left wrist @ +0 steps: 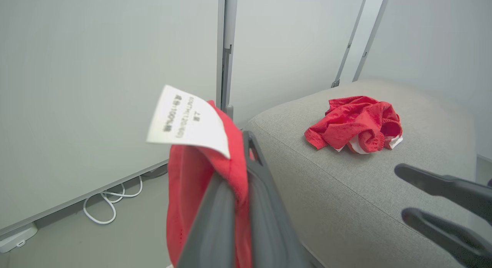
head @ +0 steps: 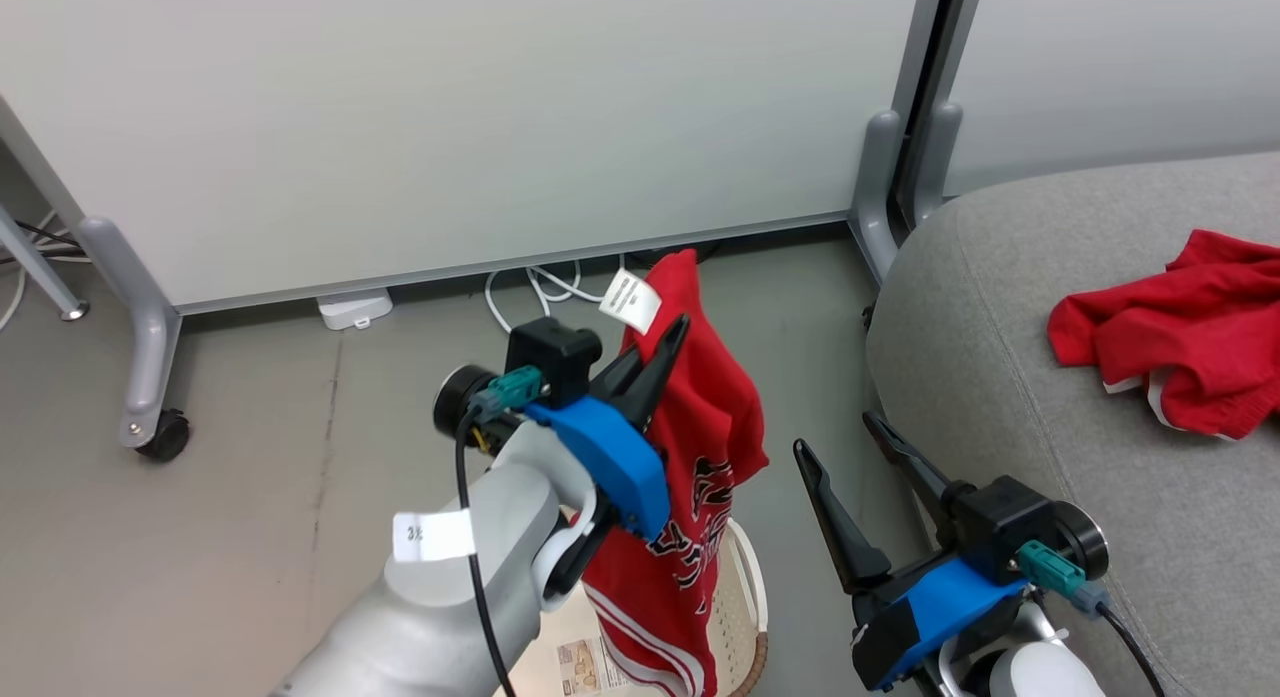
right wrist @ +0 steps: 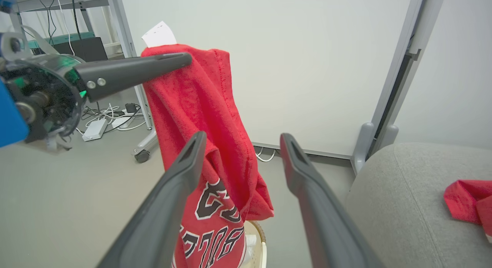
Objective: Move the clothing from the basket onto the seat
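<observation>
Gripping the lettered red jersey [head: 715, 427] by its top edge, left pincer [head: 675, 333] holds it hanging over the basket [head: 752, 577]. Right pincer [head: 836, 433] spread wide, nothing btwn fingers, near the seat [head: 1000, 327]; 2nd red garment [head: 1180, 327] lies crumpled on seat.

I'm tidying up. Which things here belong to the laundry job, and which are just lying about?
Job: lettered jersey in the left gripper; red garment on the sofa; basket; open right gripper.
Lying about: white cables; white box; wheeled partition.
</observation>
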`<state>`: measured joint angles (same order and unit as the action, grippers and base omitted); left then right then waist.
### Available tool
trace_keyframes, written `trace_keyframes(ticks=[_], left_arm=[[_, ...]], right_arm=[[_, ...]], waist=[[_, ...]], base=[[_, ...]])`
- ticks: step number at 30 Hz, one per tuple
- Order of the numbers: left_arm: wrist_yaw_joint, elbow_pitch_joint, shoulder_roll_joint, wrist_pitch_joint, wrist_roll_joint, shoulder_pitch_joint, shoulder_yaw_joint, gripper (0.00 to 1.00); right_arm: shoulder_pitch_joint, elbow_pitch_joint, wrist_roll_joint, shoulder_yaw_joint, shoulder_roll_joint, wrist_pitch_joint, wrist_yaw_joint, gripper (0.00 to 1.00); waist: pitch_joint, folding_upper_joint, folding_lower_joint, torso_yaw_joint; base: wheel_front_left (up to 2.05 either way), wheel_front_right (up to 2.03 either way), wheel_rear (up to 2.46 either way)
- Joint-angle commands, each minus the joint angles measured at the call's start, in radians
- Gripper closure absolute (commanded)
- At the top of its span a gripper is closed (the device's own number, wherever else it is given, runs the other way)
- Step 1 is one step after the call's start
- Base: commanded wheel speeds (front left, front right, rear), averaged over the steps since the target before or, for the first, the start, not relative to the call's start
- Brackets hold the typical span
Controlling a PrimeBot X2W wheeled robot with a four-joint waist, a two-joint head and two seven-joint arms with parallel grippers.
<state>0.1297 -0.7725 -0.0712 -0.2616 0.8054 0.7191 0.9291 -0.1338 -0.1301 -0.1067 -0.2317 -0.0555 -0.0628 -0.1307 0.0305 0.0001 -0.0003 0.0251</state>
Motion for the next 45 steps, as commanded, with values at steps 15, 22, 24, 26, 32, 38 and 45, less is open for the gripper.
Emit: trace_keyframes(ticks=[15, 22, 24, 26, 32, 38, 45], left_arm=[[0.001, -0.008, 0.021, 0.018, 0.137, 0.187, 0.145, 1.0], [0.001, -0.008, 0.02, 0.016, 0.196, 0.232, 0.197, 1.0], [0.001, -0.013, 0.02, 0.013, 0.207, 0.236, 0.207, 1.0], [0.001, -0.017, 0.021, 0.01, 0.217, 0.238, 0.217, 1.0], [0.001, -0.026, 0.021, 0.003, 0.245, 0.244, 0.24, 1.0], [-0.004, -0.017, 0.021, -0.001, 0.267, 0.253, 0.265, 1.0], [-0.01, -0.004, 0.021, -0.004, 0.285, 0.259, 0.288, 1.0]], right_arm=[[0.027, -0.009, -0.001, -0.028, 0.001, 0.018, 0.0, 0.0], [0.02, -0.013, -0.007, -0.034, 0.002, 0.02, 0.0, 0.0], [0.02, -0.014, -0.009, -0.034, 0.002, 0.018, 0.0, 0.0], [0.019, -0.016, -0.011, -0.035, 0.003, 0.016, 0.0, 0.0], [0.007, -0.03, -0.012, -0.04, 0.003, 0.01, 0.0, 0.0], [-0.05, -0.088, -0.004, -0.058, 0.0, 0.009, 0.0, 0.0], [-0.155, -0.208, 0.005, -0.094, -0.006, -0.011, 0.0, 0.0]], waist=[[-0.028, -0.0001, 0.0003, 0.025], [-0.034, -0.0001, 0.0003, 0.028], [-0.035, -0.0001, 0.0003, 0.027], [-0.036, -0.0001, 0.0003, 0.026], [-0.034, -0.0001, 0.0003, 0.021], [-0.028, -0.0001, 0.0003, 0.02], [-0.024, -0.0001, 0.0003, 0.026]], base=[[0.0, 0.0, 0.0], [0.0, 0.0, 0.0], [0.0, 0.0, 0.0], [0.0, 0.0, 0.0], [0.0, 0.0, 0.0], [0.0, 0.0, 0.0], [0.0, 0.0, 0.0]])
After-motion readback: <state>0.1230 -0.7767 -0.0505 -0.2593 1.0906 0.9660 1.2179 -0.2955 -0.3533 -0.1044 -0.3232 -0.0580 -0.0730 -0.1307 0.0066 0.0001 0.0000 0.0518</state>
